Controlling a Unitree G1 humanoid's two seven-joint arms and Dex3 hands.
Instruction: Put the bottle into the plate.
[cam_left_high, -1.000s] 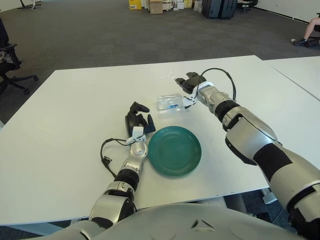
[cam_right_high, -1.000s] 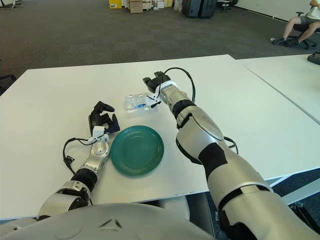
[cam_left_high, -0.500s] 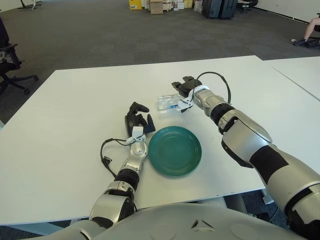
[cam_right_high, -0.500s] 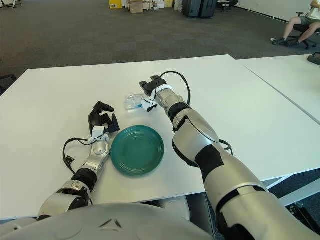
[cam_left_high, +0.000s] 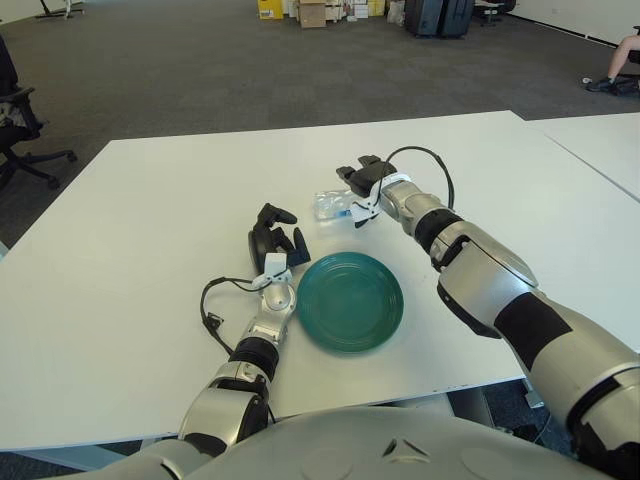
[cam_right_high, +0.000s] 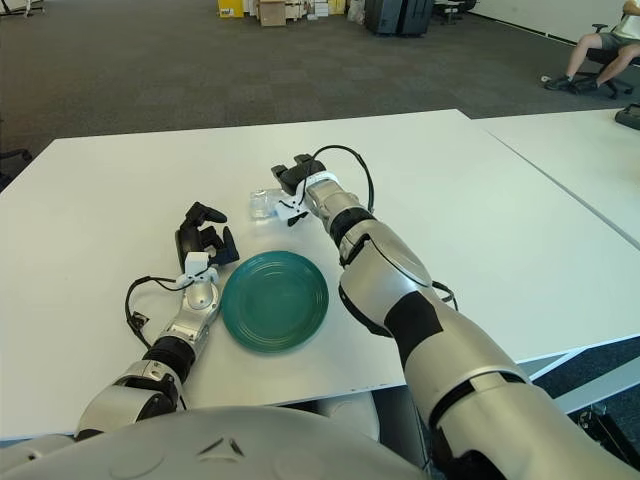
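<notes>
Over the far middle of the white surface (cam_left_high: 130, 260), the right hand (cam_left_high: 357, 181) reaches from the right with its dark fingers (cam_left_high: 349, 174) spread above and around the right end of the small clear plastic bottle (cam_left_high: 331, 204). Whether those fingers press on the bottle cannot be told; they are not closed around it, and the bottle lies on its side on the surface. A black cable (cam_left_high: 420, 160) loops up from the wrist and back down onto the silver forearm (cam_left_high: 480, 265), which stretches away toward the lower right.

Nearer the robot than the bottle, and apart from it, sits the round dark green plate (cam_left_high: 350, 300), flat on the surface with nothing in it. The bottle lies just beyond the plate's far rim, slightly to its left.

Just beside the plate's left edge shows the left hand (cam_left_high: 273, 238), its black fingers (cam_left_high: 279, 215) loosely curled upward and holding nothing. A second black cable (cam_left_high: 212, 300) trails from its wrist across the surface.

Beyond the surface spreads grey carpet (cam_left_high: 180, 70). A black office chair (cam_left_high: 20, 130) stands at the far left, cardboard boxes (cam_left_high: 300, 10) and dark cases (cam_left_high: 440, 15) sit along the back, and another white table (cam_left_high: 600, 140) adjoins at the right.
</notes>
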